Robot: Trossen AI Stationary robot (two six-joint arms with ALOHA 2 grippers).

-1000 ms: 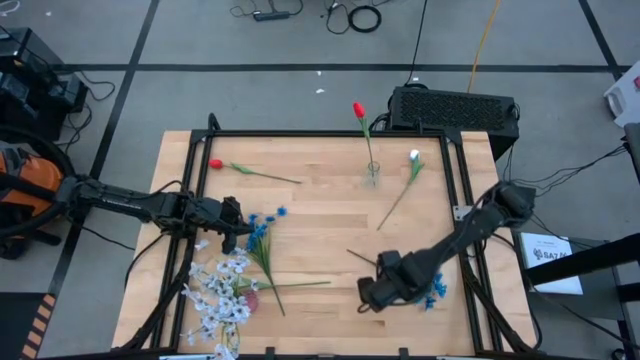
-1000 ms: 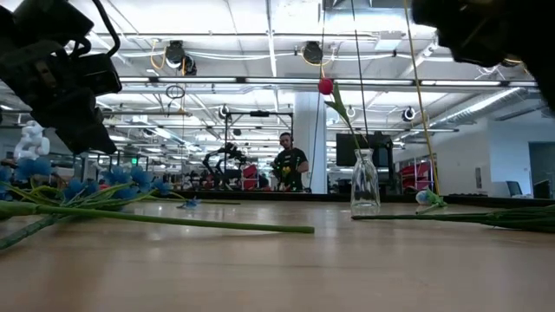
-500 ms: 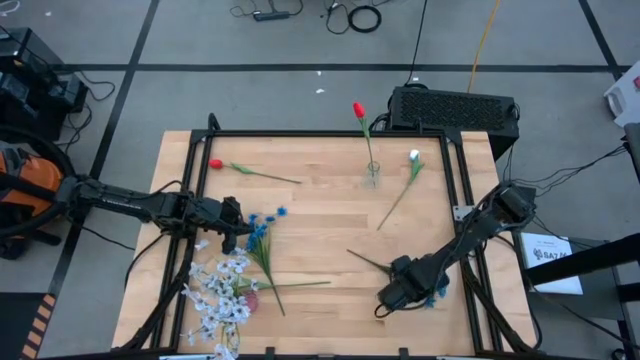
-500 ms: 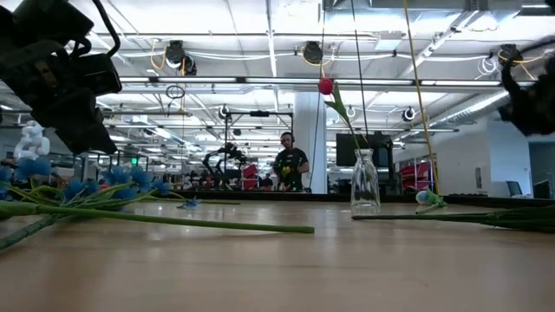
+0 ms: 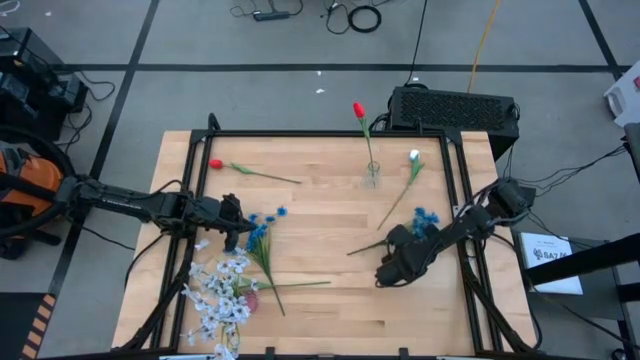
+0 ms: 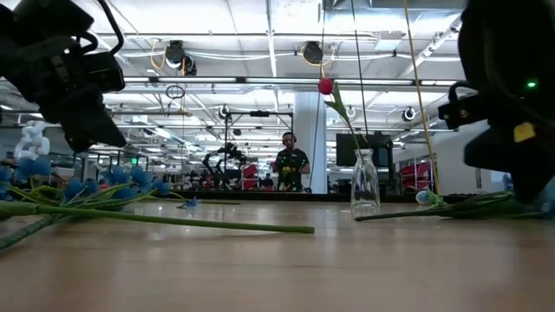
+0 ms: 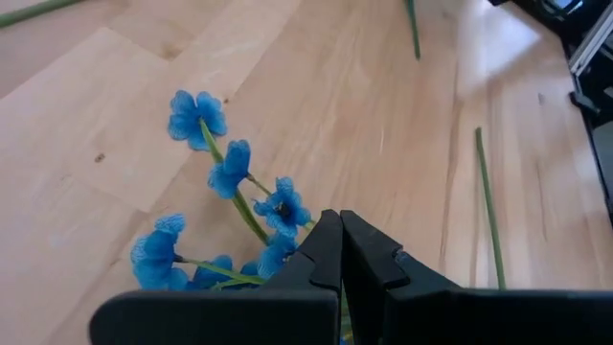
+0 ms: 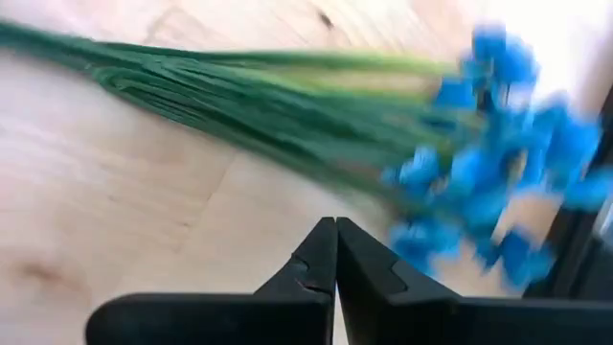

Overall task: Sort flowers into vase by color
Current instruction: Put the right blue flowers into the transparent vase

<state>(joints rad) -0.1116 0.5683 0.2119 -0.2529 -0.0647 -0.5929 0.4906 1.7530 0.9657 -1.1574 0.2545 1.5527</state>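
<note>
Lighting: bright, even, from ceiling lamps [image 6: 312,52]; soft shadows. Right wrist view: blue flowers [image 8: 498,182] motion-blurred.

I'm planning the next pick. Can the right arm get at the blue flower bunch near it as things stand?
Probably yes. The right claw, shut and empty, sits beside the blue flower bunch on the table, whose green stems lie just ahead of its fingertips. Nothing lies between them; it must open first.

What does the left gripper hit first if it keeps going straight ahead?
Most likely the blue flower: its cluster lies directly ahead of the shut left gripper on the table. Depth is unclear, so the gripper might pass just over it.
</note>
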